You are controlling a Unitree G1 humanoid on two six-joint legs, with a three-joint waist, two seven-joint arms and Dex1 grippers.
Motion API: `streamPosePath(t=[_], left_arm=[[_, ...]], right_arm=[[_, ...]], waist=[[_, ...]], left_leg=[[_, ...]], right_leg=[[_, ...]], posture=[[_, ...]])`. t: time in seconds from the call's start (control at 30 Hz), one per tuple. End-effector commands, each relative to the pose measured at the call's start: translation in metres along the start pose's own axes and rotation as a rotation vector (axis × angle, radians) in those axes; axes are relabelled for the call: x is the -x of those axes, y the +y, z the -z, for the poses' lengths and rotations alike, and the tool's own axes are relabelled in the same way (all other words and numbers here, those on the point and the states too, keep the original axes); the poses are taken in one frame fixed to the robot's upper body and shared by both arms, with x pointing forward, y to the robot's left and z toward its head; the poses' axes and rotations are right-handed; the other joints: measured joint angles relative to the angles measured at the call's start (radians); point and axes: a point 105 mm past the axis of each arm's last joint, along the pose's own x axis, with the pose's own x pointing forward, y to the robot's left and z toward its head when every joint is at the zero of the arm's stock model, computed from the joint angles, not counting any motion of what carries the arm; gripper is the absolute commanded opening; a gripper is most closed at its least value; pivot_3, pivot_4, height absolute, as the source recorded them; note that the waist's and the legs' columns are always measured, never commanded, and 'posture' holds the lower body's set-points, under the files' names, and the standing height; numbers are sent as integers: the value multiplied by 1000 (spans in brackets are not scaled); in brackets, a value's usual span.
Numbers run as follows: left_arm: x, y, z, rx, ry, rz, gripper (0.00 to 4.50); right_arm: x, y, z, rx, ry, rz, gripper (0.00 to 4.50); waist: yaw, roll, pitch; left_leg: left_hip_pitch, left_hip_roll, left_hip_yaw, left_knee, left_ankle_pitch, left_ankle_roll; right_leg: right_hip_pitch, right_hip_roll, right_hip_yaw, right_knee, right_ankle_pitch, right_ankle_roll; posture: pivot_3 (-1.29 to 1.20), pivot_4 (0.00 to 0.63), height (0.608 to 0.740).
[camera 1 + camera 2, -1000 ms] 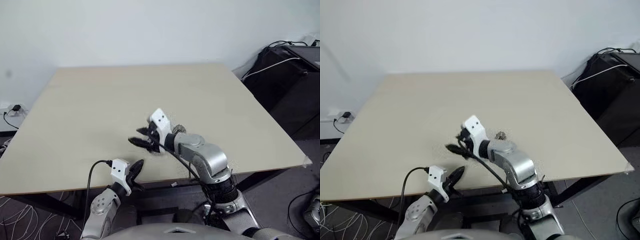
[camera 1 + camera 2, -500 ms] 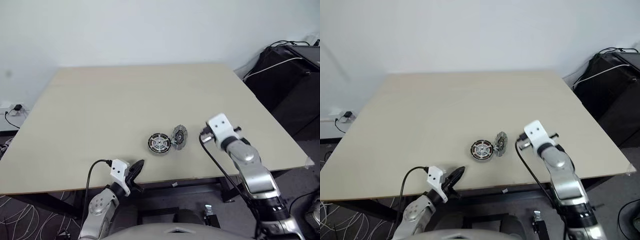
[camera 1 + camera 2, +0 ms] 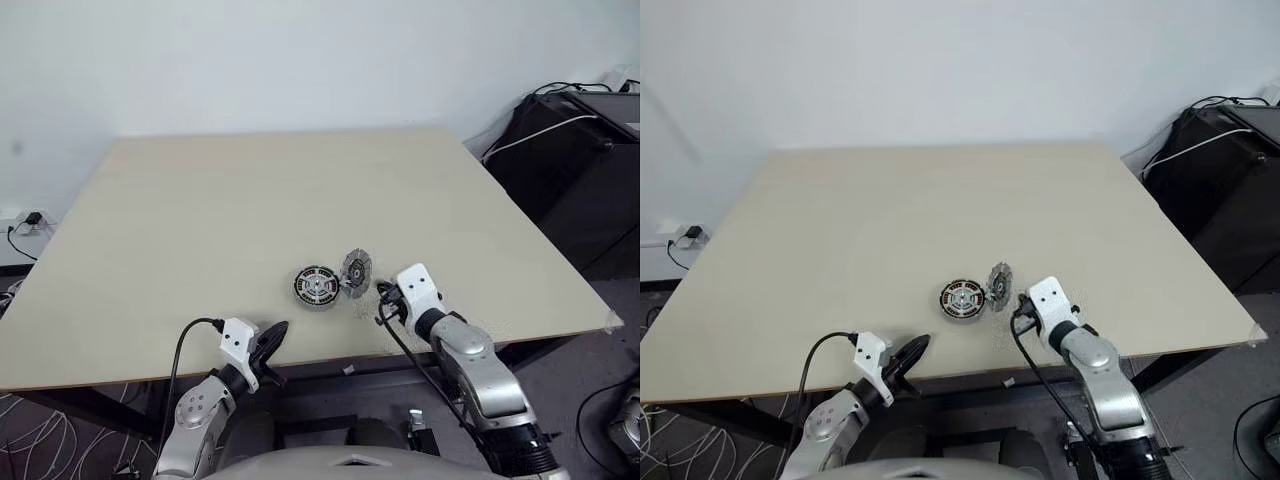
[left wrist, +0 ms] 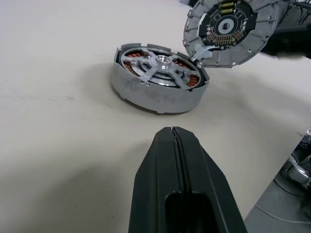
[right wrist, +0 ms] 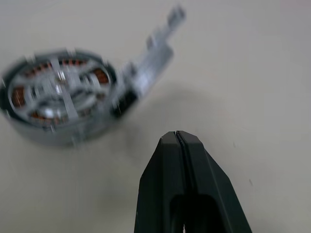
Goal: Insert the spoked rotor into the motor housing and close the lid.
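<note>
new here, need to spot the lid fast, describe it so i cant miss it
On the beige table, near its front edge, sits the round motor housing. The lid is the grey disc propped up on edge against its right side, dark centre showing; the housing lies flat with copper windings.

Silver spoked rotor (image 4: 163, 65) over copper-orange windings in the grey motor housing (image 4: 155, 94) on a beige table (image 3: 200, 220)

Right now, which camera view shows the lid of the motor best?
The left wrist view: the lid stands tilted open beside the housing, its dark inner face turned to the camera. The right wrist view shows the lid edge-on and blurred; in the head views it is small beside the housing.
</note>
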Motion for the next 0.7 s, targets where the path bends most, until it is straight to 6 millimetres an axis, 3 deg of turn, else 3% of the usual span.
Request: streamPosePath(t=[0.03, 0.3, 0.57, 0.7], left_arm=[[-3, -2, -18, -25, -61, 16, 0], [2, -1, -13, -12, -51, -8, 0], [2, 3, -13, -14, -53, -21, 0], [2, 4, -13, -16, -53, -24, 0]], right_arm=[[-6, 1, -24, -10, -106, -4, 26], [-19, 38, -43, -79, -195, -173, 26], [-43, 67, -31, -80, -134, -272, 26], [-54, 72, -23, -76, -105, -281, 26]], waist=[[0, 0, 0], [-2, 1, 0], [-4, 1, 0], [-4, 1, 0]], left_leg=[[0, 0, 0, 0, 0, 0], [-1, 1, 0, 0, 0, 0], [0, 1, 0, 0, 0, 0], [0, 1, 0, 0, 0, 0]], right_leg=[[0, 0, 0, 0, 0, 0], [-1, -3, 0, 0, 0, 0], [-1, -4, 0, 1, 0, 0], [-1, -4, 0, 0, 0, 0]], posture=[[0, 0, 740], [0, 0, 740], [0, 0, 740], [0, 0, 740]])
